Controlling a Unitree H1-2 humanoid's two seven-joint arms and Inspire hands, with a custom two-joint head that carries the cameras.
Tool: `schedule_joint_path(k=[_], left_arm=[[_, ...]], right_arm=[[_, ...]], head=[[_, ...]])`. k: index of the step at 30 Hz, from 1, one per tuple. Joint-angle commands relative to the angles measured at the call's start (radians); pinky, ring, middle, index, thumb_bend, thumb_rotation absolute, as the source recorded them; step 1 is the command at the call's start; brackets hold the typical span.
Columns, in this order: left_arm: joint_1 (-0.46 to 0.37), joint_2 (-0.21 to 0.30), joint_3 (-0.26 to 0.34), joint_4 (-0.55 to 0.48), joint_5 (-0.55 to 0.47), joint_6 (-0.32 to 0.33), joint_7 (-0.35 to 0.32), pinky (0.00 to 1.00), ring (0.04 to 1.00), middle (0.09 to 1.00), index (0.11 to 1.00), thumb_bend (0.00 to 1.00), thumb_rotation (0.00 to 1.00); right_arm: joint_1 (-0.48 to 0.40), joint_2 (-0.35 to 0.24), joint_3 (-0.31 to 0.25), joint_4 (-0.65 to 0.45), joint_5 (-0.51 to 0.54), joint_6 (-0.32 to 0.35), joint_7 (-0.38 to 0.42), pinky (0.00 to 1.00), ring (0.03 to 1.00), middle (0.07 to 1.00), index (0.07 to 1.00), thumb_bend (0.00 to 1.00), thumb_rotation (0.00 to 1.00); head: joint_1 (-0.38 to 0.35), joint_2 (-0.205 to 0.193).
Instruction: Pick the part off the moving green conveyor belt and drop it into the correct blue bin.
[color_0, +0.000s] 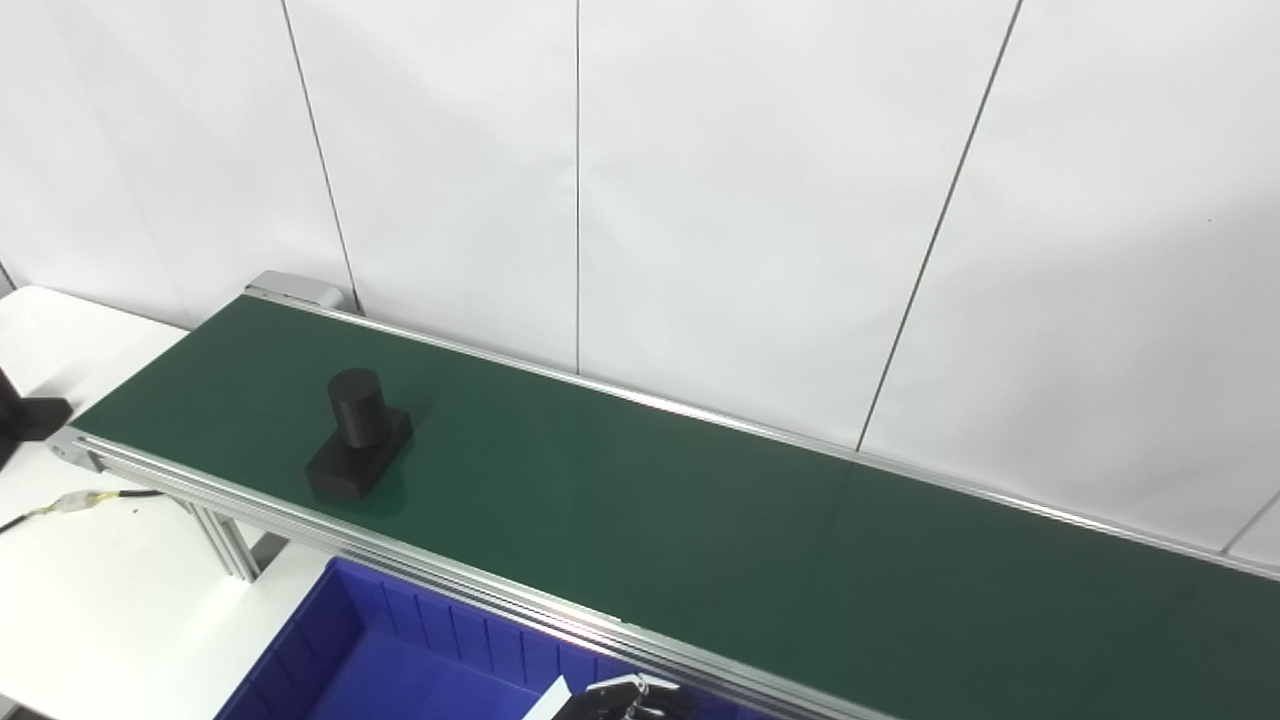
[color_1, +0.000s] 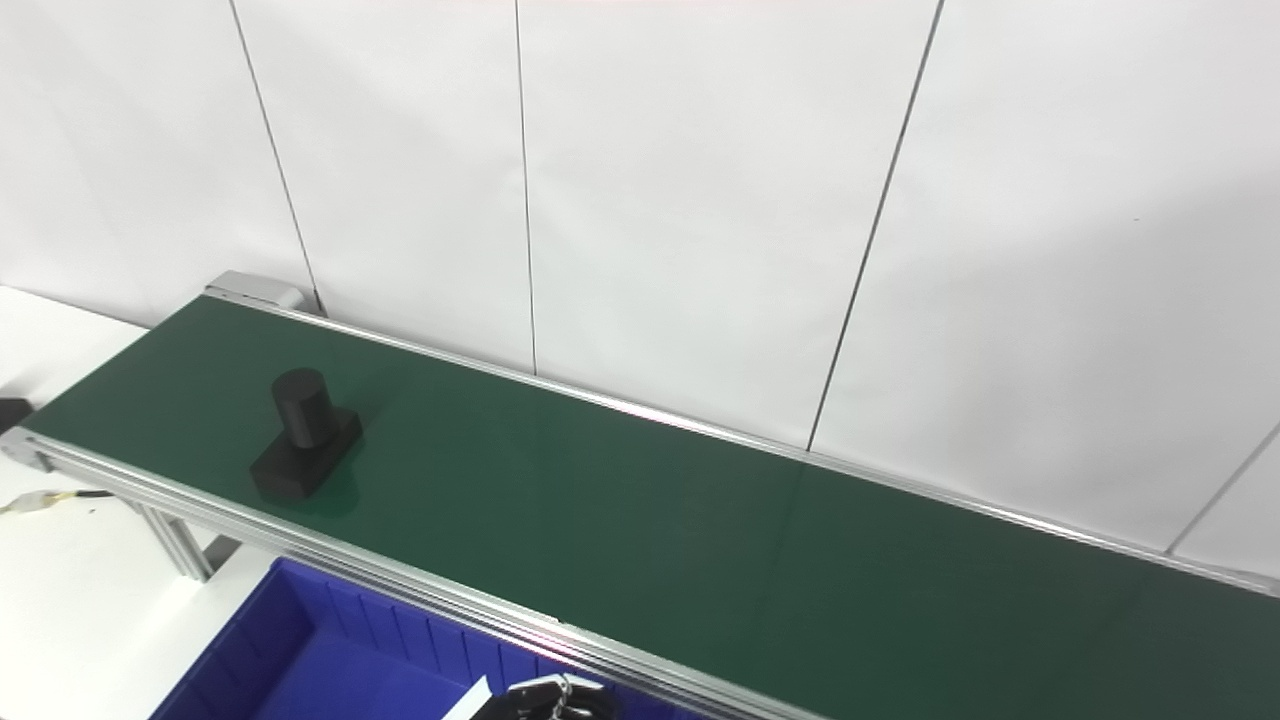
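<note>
A black part (color_0: 357, 435), an upright cylinder on a rectangular base, stands on the green conveyor belt (color_0: 700, 510) near its left end, close to the front rail. Below the belt at the bottom left is a blue bin (color_0: 380, 660), open, with ribbed walls. Only the top of one dark hand (color_0: 625, 698) peeks over the bottom edge, above the bin's right part and well right of the part. I take it for my left hand. Too little of it shows to tell its state. My right hand is out of view.
An aluminium rail (color_0: 400, 555) runs along the belt's front edge, held on a leg (color_0: 228, 545). A white table (color_0: 90, 600) lies at the left with a cable and yellow connector (color_0: 75, 503) and a black object (color_0: 25, 418). A white panelled wall stands behind the belt.
</note>
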Motion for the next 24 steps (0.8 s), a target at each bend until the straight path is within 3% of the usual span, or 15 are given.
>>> schedule_joint_path(k=[1, 5, 8, 13, 17, 24], left_arm=[[-0.019, 0.002, -0.01, -0.003, 0.0, -0.041, 0.022, 0.57, 0.655, 0.713, 0.72, 0.99, 0.14], [-0.033, 0.002, -0.029, 0.014, 0.01, -0.041, 0.048, 0.57, 0.646, 0.71, 0.72, 0.99, 0.13], [-0.049, 0.002, -0.044, 0.033, 0.009, -0.041, 0.064, 0.56, 0.642, 0.704, 0.716, 0.99, 0.12], [-0.069, 0.006, -0.07, 0.057, 0.015, -0.041, 0.098, 0.56, 0.639, 0.704, 0.712, 0.99, 0.15], [-0.079, 0.008, -0.085, 0.069, 0.009, -0.041, 0.113, 0.56, 0.639, 0.703, 0.709, 0.99, 0.15], [-0.095, 0.011, -0.102, 0.082, 0.007, -0.041, 0.134, 0.55, 0.635, 0.702, 0.706, 0.99, 0.15]], right_arm=[[-0.013, -0.014, 0.009, -0.046, 0.009, -0.062, -0.036, 0.99, 0.998, 1.0, 1.0, 0.28, 0.48], [-0.022, -0.046, 0.026, -0.071, 0.026, -0.062, -0.076, 1.0, 1.0, 1.0, 1.0, 0.21, 0.37], [-0.029, -0.066, 0.031, -0.104, 0.058, -0.062, -0.08, 1.0, 1.0, 1.0, 1.0, 0.22, 0.44], [-0.038, -0.066, 0.015, -0.198, 0.126, -0.062, -0.055, 1.0, 1.0, 1.0, 1.0, 0.18, 0.37], [-0.058, -0.057, -0.012, -0.272, 0.155, -0.058, -0.019, 1.0, 1.0, 1.0, 1.0, 0.17, 0.4], [-0.111, -0.041, -0.06, -0.362, 0.151, 0.01, 0.03, 1.0, 0.981, 0.998, 1.0, 0.17, 0.44]], head=[[0.006, -0.002], [0.015, -0.008], [0.013, -0.011], [0.012, -0.015], [0.002, -0.011], [-0.025, 0.0]])
